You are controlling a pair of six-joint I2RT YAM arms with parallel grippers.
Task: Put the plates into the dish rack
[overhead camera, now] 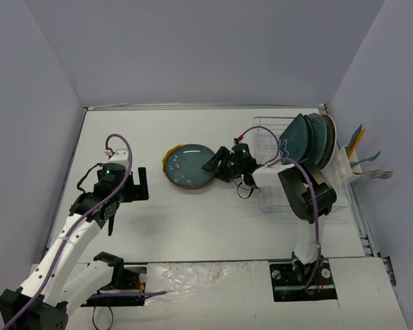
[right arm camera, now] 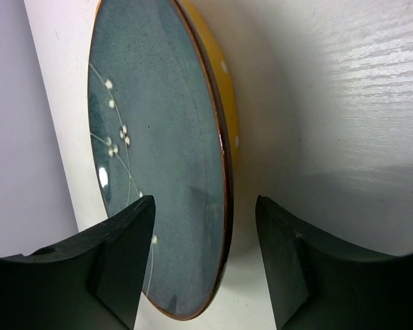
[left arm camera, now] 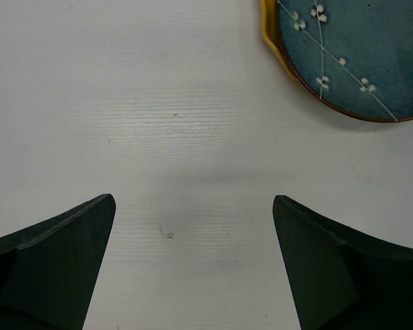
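Blue-teal plate (overhead camera: 186, 167) atop the orange-yellow plate (overhead camera: 166, 159): we find its rim between the parted fingers of the right gripper (overhead camera: 212, 163); the left gripper (overhead camera: 143, 184), also parted, lies farther off.

Two plates lay stacked near the middle of the table (overhead camera: 193, 220), the upper plate (overhead camera: 191, 165) resting on the lower plate (overhead camera: 167, 159), which stuck out past it on the left. The dish rack (overhead camera: 267, 137) stood at the far right, with a row of plates (overhead camera: 306, 141) on edge in its far end and a utensil holder (overhead camera: 351, 165) on its right side. The right gripper (overhead camera: 211, 163) sat between rack and stack, its fingers either side of the upper plate's right rim. The left gripper (overhead camera: 142, 184) hung to the left of the stack, apart from it.
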